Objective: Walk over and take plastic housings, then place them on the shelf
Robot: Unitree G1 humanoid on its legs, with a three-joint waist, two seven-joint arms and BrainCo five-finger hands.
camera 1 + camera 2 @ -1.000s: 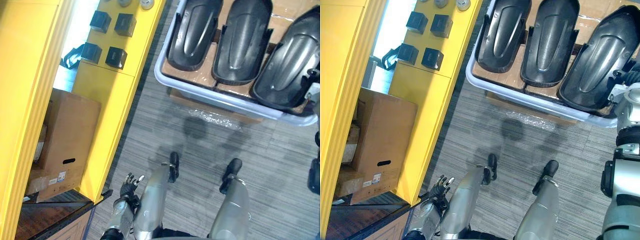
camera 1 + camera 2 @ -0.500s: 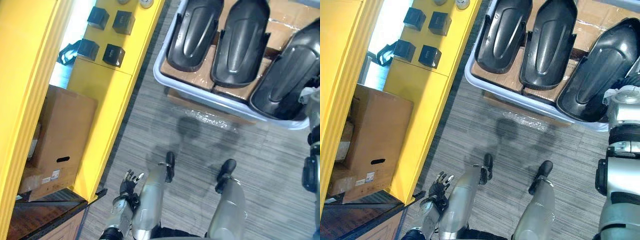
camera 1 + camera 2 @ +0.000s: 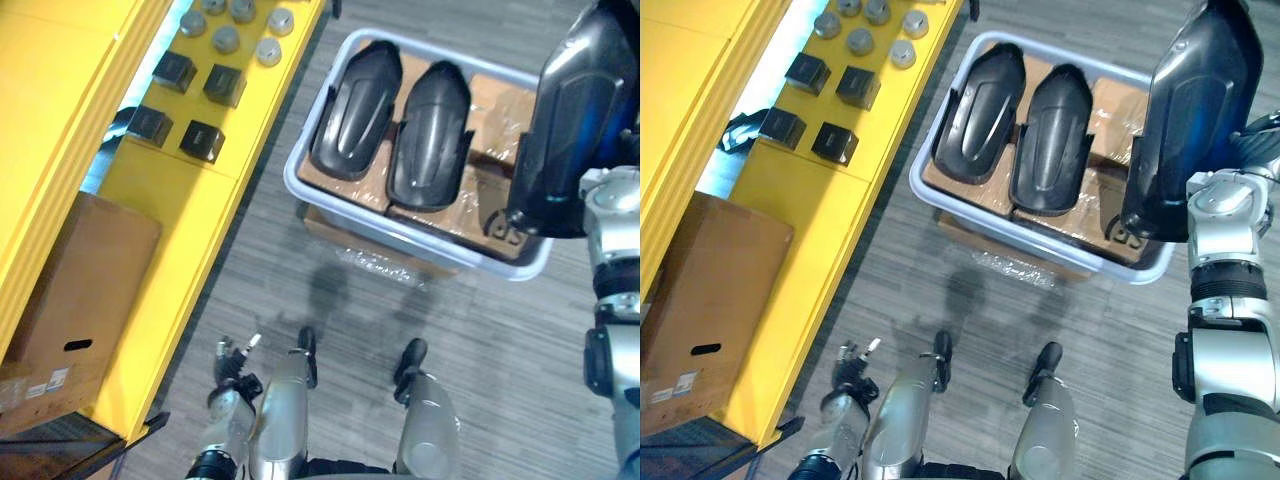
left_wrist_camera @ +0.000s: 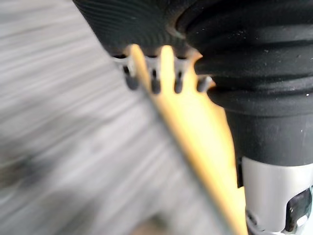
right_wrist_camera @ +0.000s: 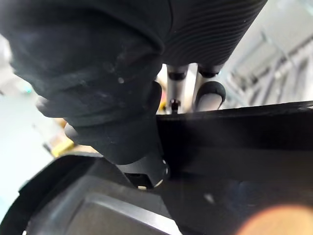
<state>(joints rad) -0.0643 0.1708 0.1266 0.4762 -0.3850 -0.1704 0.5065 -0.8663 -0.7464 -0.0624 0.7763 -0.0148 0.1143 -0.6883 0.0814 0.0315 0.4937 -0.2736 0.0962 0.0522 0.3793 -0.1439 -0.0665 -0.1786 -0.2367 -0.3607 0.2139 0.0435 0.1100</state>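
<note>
Two glossy black moulded plastic housings (image 3: 975, 110) lying in pale grey plastic bin (image 3: 1040, 243). Third housing (image 3: 1190, 110) hanging above bin's end, my right hand (image 5: 117, 132) clamping fingers and thumb over its edge. My left hand (image 3: 848, 370) hanging slack-fingered beside yellow shelf (image 3: 810, 200).

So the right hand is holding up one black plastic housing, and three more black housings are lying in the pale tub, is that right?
Not quite. Two black plastic housings, not three, lie in the pale tub, side by side; the left eye view shows it. The right hand does hold one raised black plastic housing up.
</note>
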